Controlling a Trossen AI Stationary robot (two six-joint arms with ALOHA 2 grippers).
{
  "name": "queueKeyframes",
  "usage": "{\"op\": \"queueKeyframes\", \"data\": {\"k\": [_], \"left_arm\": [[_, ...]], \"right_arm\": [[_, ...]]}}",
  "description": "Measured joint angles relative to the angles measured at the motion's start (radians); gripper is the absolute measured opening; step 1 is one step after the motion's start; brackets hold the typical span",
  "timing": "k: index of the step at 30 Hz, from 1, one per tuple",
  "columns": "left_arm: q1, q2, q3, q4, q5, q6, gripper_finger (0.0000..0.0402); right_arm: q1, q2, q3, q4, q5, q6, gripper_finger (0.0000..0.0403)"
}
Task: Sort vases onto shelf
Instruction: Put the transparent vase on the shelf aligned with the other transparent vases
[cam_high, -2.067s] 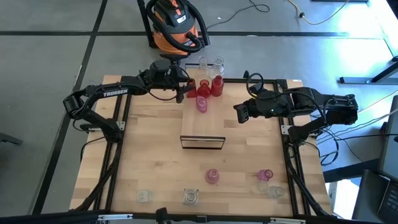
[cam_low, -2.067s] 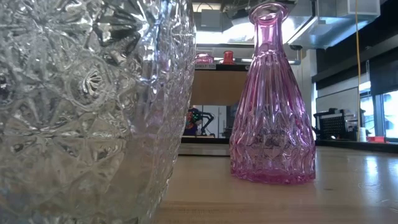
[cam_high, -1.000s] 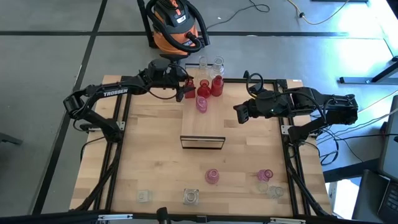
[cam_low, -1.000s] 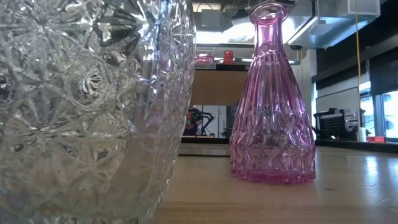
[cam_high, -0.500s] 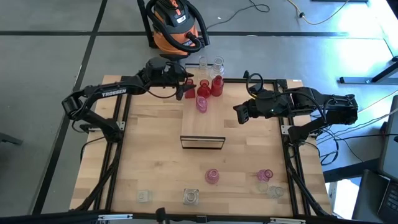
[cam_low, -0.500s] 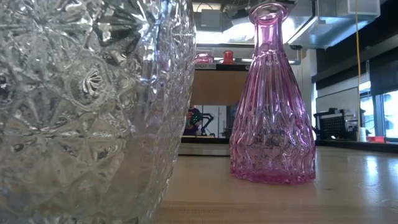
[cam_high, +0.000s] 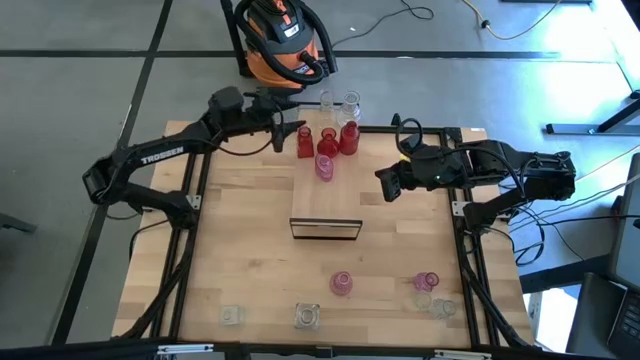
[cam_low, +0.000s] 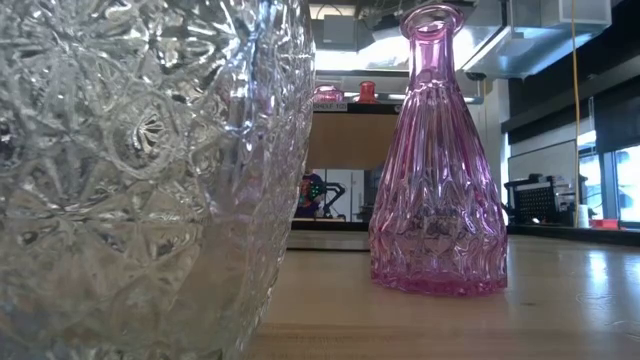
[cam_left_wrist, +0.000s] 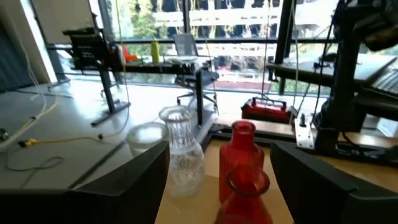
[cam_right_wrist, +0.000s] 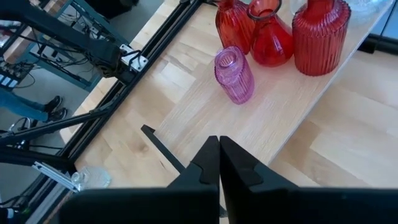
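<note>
Grey floor, orange vacuum

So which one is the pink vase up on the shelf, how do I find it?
Find the long light-wood shelf running down the middle of the table. At its far end stands a bunch of vases, and the pink vase is the one nearest the middle of the shelf. Its three closest neighbours are red vases; it alone is pink, with ribbed sides.
</note>
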Motion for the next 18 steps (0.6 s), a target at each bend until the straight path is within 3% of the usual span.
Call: {"op": "queueKeyframes", "data": {"k": [11, 18], "left_arm": [[0.000, -0.108, 0.000, -0.004, -0.044, -0.126, 0.0273], [-0.004, -0.205, 0.000, -0.004, -0.044, -0.233, 0.0273]], "right_arm": [[0.000, 0.000, 0.000, -0.001, 0.010, -0.088, 0.0001], [-0.001, 0.000, 0.000, -0.003, 0.113, -0.150, 0.0001]]}}
